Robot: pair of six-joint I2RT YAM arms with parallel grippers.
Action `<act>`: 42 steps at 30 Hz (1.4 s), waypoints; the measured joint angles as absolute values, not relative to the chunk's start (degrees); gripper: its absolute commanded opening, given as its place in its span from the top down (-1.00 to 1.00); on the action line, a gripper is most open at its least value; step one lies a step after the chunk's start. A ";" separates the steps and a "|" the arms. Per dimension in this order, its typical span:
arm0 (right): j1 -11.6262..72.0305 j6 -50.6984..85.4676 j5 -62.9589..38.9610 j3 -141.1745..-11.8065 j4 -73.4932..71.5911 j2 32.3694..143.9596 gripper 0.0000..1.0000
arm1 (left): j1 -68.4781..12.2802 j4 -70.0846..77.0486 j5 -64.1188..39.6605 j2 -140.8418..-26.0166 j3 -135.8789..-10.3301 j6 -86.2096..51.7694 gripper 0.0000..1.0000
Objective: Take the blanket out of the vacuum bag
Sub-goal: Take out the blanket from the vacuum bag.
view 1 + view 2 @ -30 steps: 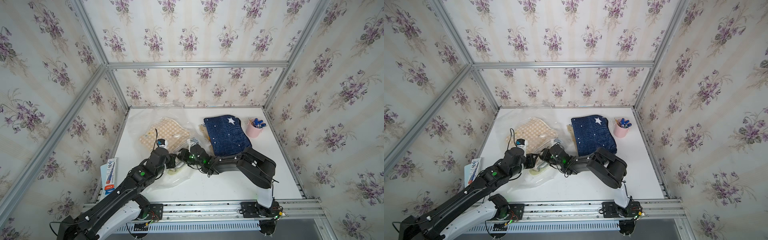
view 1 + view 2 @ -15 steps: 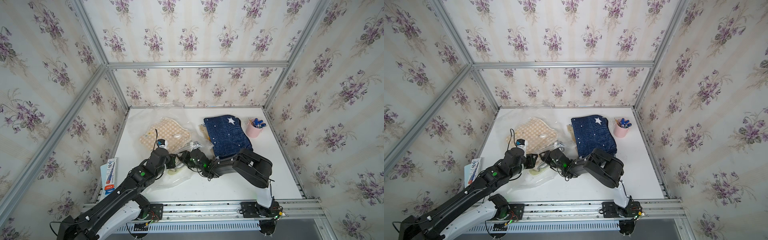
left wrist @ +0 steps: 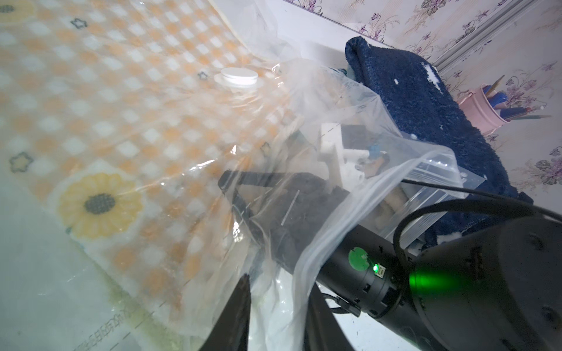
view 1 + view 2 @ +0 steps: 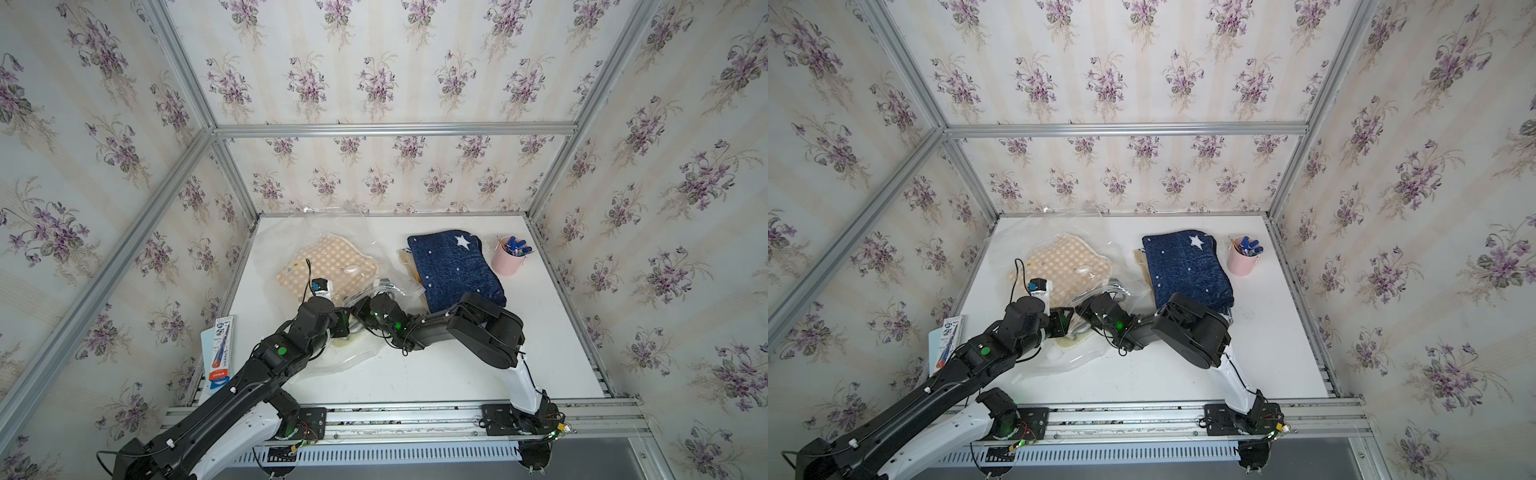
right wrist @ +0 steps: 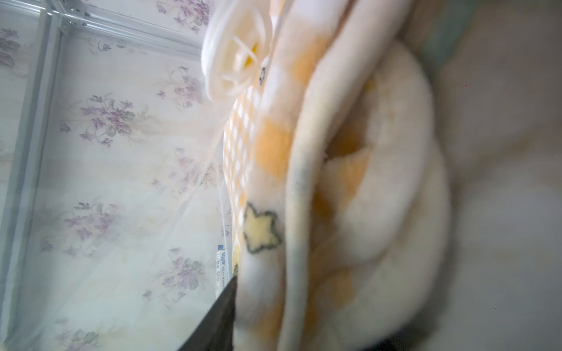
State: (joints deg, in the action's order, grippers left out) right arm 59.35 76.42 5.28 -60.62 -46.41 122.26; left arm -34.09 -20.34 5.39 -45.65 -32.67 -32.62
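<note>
Left of the worktop's (image 4: pixel 457 374) middle, our left gripper (image 4: pixel 344 321) pinches bunched film of the vacuum bag (image 4: pixel 274 245), with the checked blanket (image 4: pixel 332 262) inside it. Our right gripper (image 4: pixel 361 308) sits in the bag's mouth against a blanket fold; we cannot tell whether it grips.

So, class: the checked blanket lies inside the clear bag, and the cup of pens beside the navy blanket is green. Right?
No: the cup is pink, not green, as both top views show. The checked blanket does lie inside the clear bag, and the cup stands beside the navy blanket.
</note>
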 measured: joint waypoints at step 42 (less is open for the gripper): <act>58.15 74.98 1.61 -64.86 -47.59 123.85 0.75 | -34.00 -25.43 7.09 -45.56 -38.33 -31.42 0.44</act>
